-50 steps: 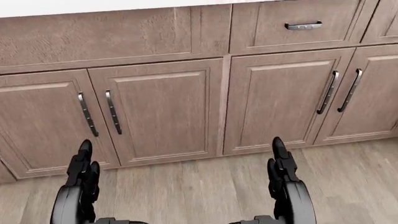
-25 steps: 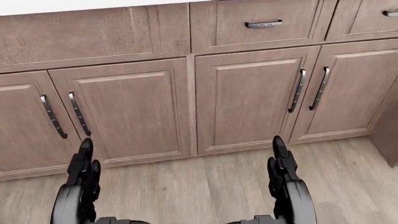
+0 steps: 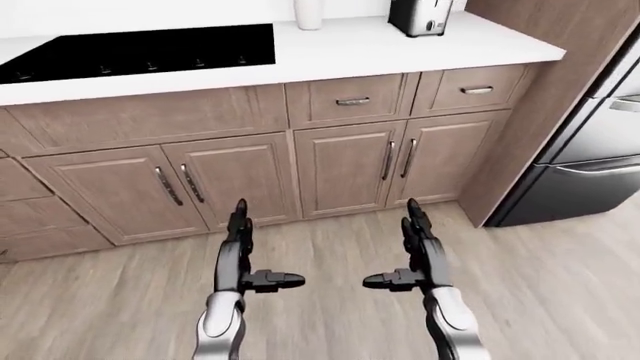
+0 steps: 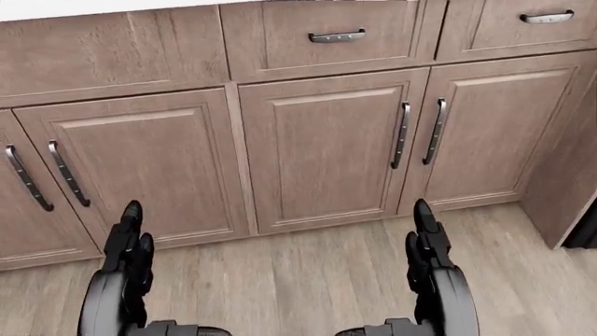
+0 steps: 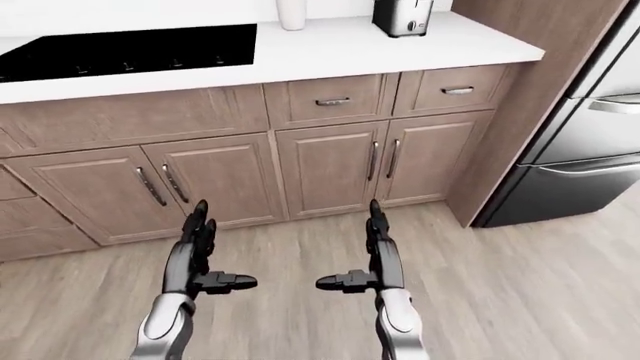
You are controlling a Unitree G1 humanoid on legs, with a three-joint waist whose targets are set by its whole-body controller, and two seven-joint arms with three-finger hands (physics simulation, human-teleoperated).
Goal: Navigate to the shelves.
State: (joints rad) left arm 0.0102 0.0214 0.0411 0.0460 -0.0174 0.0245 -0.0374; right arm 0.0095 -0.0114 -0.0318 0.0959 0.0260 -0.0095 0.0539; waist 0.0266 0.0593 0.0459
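Wooden cabinets [image 3: 300, 161] ahead; left hand [image 3: 240, 259] and right hand [image 3: 420, 259] splayed open (both empty).

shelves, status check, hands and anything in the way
Left hand and right hand open, empty. No shelves in view. Cabinets and counter ahead; fridge at the left-eye view's right.

- A home kitchen is showing here, rendered in a simulator.
- A white countertop [image 3: 400, 49] is running across the top of the left-eye view, with a black cooktop [image 3: 150, 51] sitting flush in it.
- Brown wood base cabinets [image 4: 322, 157] and drawers [image 3: 350, 100] with dark bar handles are lining the wall beneath.
- A toaster-like appliance [image 3: 418, 16] and a white vessel [image 3: 308, 13] are standing on the counter.
- A stainless refrigerator [image 3: 600, 142] is standing at the right, beside a tall wood panel [image 3: 545, 97].
- Wood-plank flooring [image 3: 560, 277] is spreading below.
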